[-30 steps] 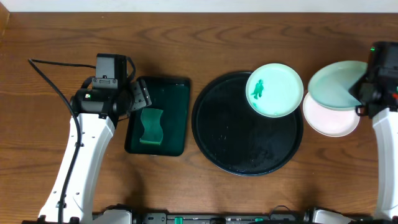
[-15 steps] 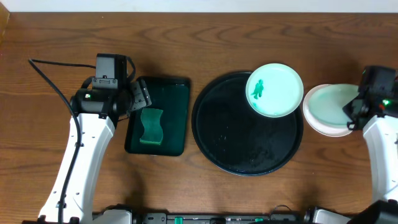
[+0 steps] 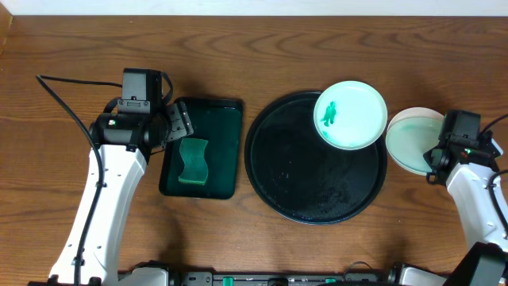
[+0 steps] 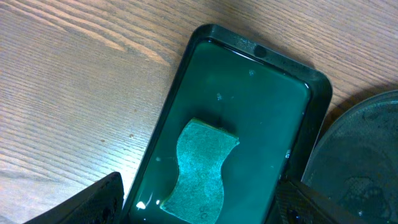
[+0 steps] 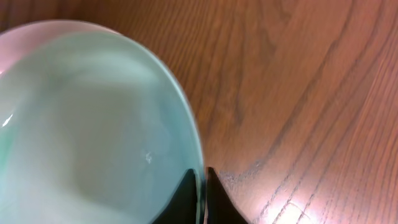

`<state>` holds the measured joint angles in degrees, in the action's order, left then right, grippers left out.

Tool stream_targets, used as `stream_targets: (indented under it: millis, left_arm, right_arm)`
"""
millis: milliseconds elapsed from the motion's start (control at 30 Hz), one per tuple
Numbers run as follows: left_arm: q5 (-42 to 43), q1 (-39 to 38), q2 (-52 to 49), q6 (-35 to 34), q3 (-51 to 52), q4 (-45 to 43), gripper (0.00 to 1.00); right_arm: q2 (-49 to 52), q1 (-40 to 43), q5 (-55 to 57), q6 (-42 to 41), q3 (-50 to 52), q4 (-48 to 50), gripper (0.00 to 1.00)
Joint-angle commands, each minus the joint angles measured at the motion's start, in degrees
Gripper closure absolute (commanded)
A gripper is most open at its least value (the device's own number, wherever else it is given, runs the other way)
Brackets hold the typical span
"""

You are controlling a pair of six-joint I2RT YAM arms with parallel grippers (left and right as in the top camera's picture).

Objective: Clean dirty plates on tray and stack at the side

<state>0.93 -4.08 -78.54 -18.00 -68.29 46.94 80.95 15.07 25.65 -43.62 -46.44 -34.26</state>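
A pale mint plate [image 3: 350, 114] with a green smear at its centre lies on the upper right of the big black round tray [image 3: 302, 175]. To the right of the tray, on the wood, a clean mint plate [image 3: 413, 140] is held tilted over a pinkish-white plate [image 5: 18, 38]. My right gripper [image 3: 439, 151] is shut on the right rim of the top mint plate [image 5: 93, 137]. My left gripper [image 3: 176, 121] is open and empty over the top of the green rectangular tray; its fingers frame the sponge [image 4: 200, 168].
A dark green rectangular tray [image 3: 201, 147] with liquid and a green sponge [image 3: 192, 161] stands left of the black tray. A black cable [image 3: 63, 103] runs across the table at the far left. Bare wood lies right of the overlapping plates [image 5: 298, 93].
My right gripper has carried the clean mint plate down and left, from tilted above the pinkish plate to still tilted, lower over it. The left arm has not moved.
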Motion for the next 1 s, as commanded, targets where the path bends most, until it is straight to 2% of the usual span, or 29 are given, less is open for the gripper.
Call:
stream_targets:
  millis: [0, 67, 100, 167, 367, 467, 533, 600, 700, 833, 967]
  left_arm:
    - [-0.55, 0.11, 0.15, -0.07, -1.31, 0.20, 0.21]
    - [-0.55, 0.11, 0.15, -0.07, -1.31, 0.20, 0.21]
    - [-0.55, 0.11, 0.17, -0.07, -1.31, 0.22, 0.21]
    - [-0.55, 0.11, 0.17, -0.04, -1.31, 0.20, 0.21]
    - [-0.55, 0.11, 0.15, -0.04, -1.31, 0.20, 0.21]
    - [-0.55, 0.11, 0.15, -0.07, -1.31, 0.20, 0.21]
    - [-0.55, 0.11, 0.15, -0.07, -1.31, 0.20, 0.21]
    - [-0.55, 0.11, 0.15, -0.07, -1.31, 0.20, 0.21]
    - [-0.55, 0.11, 0.17, -0.07, -1.31, 0.20, 0.21]
    - [-0.55, 0.11, 0.15, -0.07, -1.31, 0.22, 0.21]
    - [-0.55, 0.11, 0.15, -0.07, -1.31, 0.20, 0.21]
  right_arm:
    - [0.09, 0.85, 0.81, -0.92, 0.66, 0.48, 0.83]
    - [0.09, 0.85, 0.79, -0.92, 0.66, 0.44, 0.73]
    - [0.02, 0.85, -0.11, -0.37, 0.63, 0.42, 0.61]
    - [-0.44, 0.79, -4.22, 5.20, 0.63, 0.42, 0.47]
    - [-4.24, 0.46, -14.97, 14.91, -0.11, 0.87, 0.43]
    - [-7.50, -0.07, -26.14, 20.83, -1.25, 0.87, 0.39]
    - [-9.81, -1.25, -36.11, 26.86, -2.10, 0.92, 0.32]
    - [-11.93, -3.78, -43.36, 31.82, -3.02, -0.09, 0.29]
    - [-13.57, -8.85, -44.81, 34.29, -3.98, -3.02, 0.29]
    - [-13.22, -19.61, -44.57, 38.66, -4.04, -7.02, 0.32]
    - [-10.99, -32.15, -40.61, 38.99, -4.04, -8.09, 0.39]
